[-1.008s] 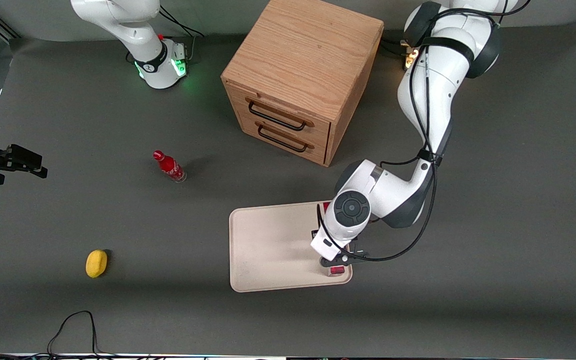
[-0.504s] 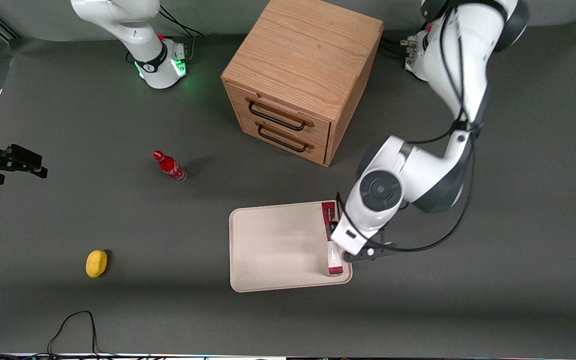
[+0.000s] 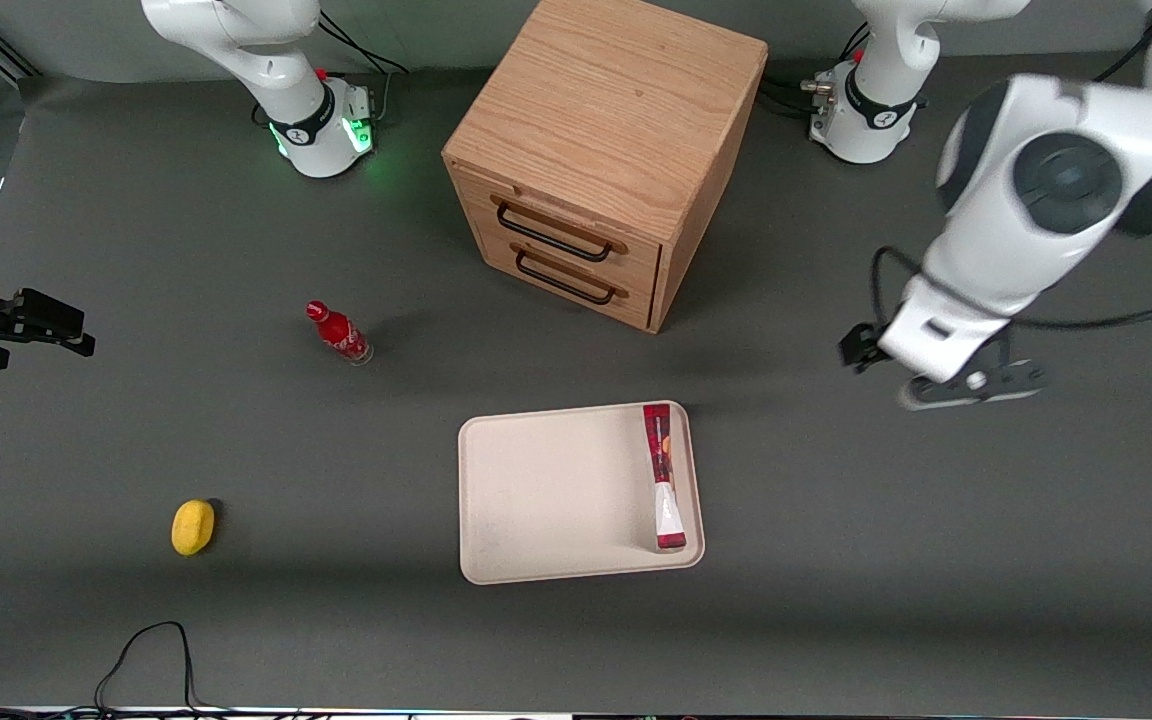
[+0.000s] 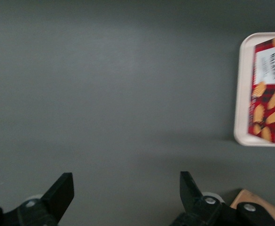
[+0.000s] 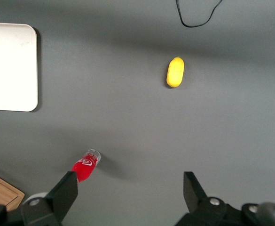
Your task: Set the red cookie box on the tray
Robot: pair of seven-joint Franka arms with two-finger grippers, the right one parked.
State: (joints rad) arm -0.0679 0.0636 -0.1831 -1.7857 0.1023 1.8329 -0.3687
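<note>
- Looking at it from the camera end outward: nearest is a lemon [image 3: 193, 526] toward the parked arm's end of the table, nothing to do with the job.
- Next out is the tray [image 3: 556, 490], flat on the table, and the box [image 3: 663, 475] is already lying in it, right along the tray edge toward the working arm's end. It's resting on a narrow side with one end almost at the tray corner nearest the camera. So the placing looks done to me.
- Handling-wise, my guess is it's a light cardboard carton, stiff enough to keep its shape but easy to dent if squeezed hard, and the cookies inside would break. The printed faces look smooth, maybe a bit slick.
- If it ever needs re-grabbing, I'd pinch across the thin dimension around the middle of its length so it doesn't droop or swing. Grabbing near an end would probably let it pivot.
- It's sitting tight to the rim, so a finger might struggle to get in on that side.
- A bit farther out, the gripper [image 3: 941, 372] hangs over bare table, well apart from the tray toward the working arm's end. Fingers [image 4: 62, 190] are spread wide with nothing between them.
- About that far out, toward the parked arm, is a small bottle [image 3: 338, 333]; the cabinet [image 3: 604, 150] is farthest.
</note>
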